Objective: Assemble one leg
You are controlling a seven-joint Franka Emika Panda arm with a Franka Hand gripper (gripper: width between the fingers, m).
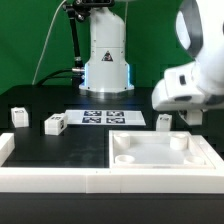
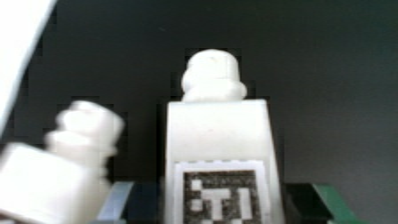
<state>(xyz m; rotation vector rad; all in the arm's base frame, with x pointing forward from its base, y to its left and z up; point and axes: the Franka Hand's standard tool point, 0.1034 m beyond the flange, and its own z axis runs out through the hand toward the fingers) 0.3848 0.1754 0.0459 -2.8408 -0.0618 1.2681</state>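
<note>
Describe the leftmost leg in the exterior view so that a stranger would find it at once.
Start at the marker board in front of the robot's base. Go toward the exterior view's left, past one leg, to the next leg. It is the outermost block on that side.

In the exterior view the arm (image 1: pixel 198 40) runs off the top and right edges. The gripper (image 1: pixel 190 116) under its white housing is closed on a white leg. The white rail (image 1: pixel 60 180) at the near edge is cut by the frame. In the wrist view the leg (image 2: pixel 222 130) loses its tagged end at the picture's edge, and the dark fingers (image 2: pixel 134 198) flanking it are cropped. The second leg (image 2: pixel 68 150) beside it is blurred. A white strip (image 2: pixel 15 60) is cropped beyond recognition.
</note>
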